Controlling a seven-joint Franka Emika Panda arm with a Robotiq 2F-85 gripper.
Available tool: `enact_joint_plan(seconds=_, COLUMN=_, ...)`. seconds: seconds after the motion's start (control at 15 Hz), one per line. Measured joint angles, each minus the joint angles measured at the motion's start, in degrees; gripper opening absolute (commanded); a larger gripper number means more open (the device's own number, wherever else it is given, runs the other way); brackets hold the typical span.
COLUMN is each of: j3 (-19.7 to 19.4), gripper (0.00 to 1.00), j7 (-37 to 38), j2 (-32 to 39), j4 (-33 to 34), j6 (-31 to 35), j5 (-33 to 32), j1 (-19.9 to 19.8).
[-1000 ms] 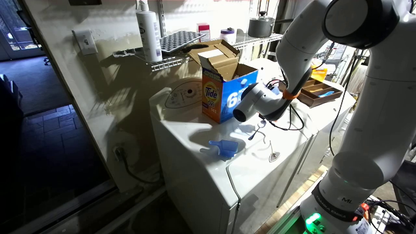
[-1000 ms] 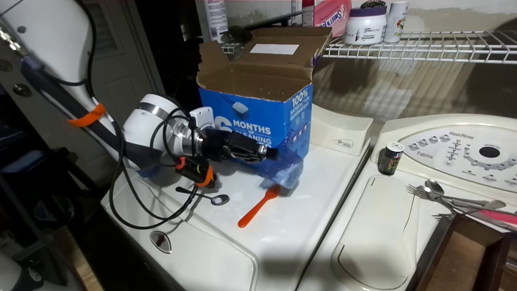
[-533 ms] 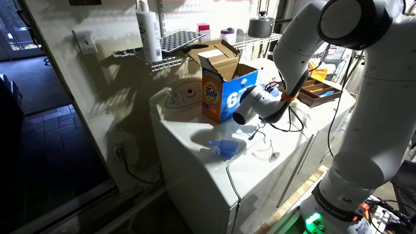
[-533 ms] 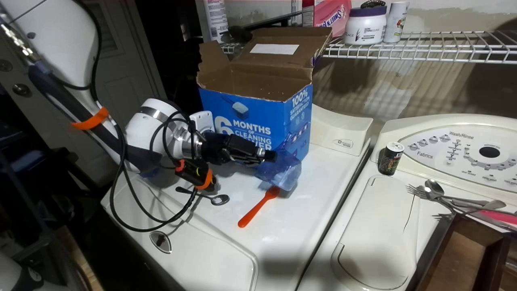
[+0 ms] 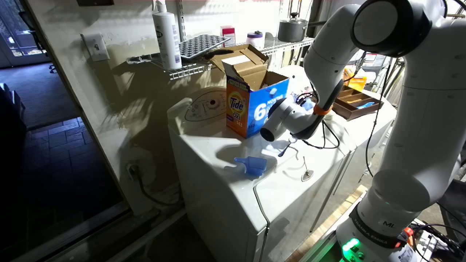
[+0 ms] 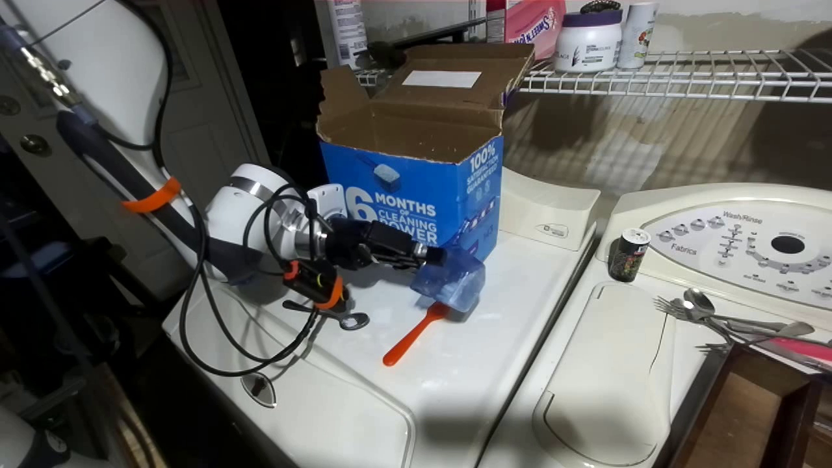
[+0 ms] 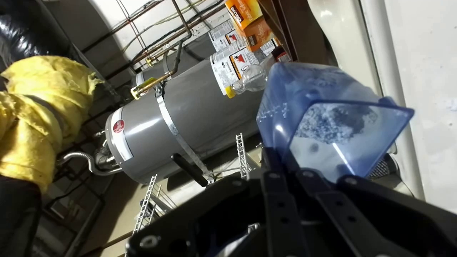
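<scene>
My gripper [image 6: 434,253] is shut on a translucent blue scoop [image 6: 454,283]. In the wrist view the fingertips [image 7: 282,162] pinch the scoop [image 7: 285,96], and white-blue powder shows inside its cup. The scoop hangs tilted just above the white appliance top [image 6: 468,364], in front of the open blue and orange Tide box [image 6: 416,185], which also shows in an exterior view [image 5: 262,105]. An orange spoon [image 6: 415,337] lies below, its bowl partly covered by the scoop. A metal spoon [image 6: 351,320] lies beside it. Another blue scoop [image 5: 255,165] rests near the corner.
A dark shaker [image 6: 628,257] and loose cutlery [image 6: 708,315] sit on the neighbouring washer. A brown divided tray [image 5: 353,112] lies farther along. A wire shelf [image 6: 682,77] with jars runs above. Black cables [image 6: 195,331] loop below the wrist.
The arm has shifted slightly, lowering the gripper and scoop a little. The scoop now covers more of the orange spoon's bowl. The box and loose objects have not moved.
</scene>
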Motion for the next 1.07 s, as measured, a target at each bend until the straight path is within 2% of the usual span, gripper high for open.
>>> enact_joint_plan(seconds=1.07, j3=0.83, gripper=0.01, j7=0.0, j2=3.01, j4=3.09, j6=-0.1, j5=0.37, j1=-0.01)
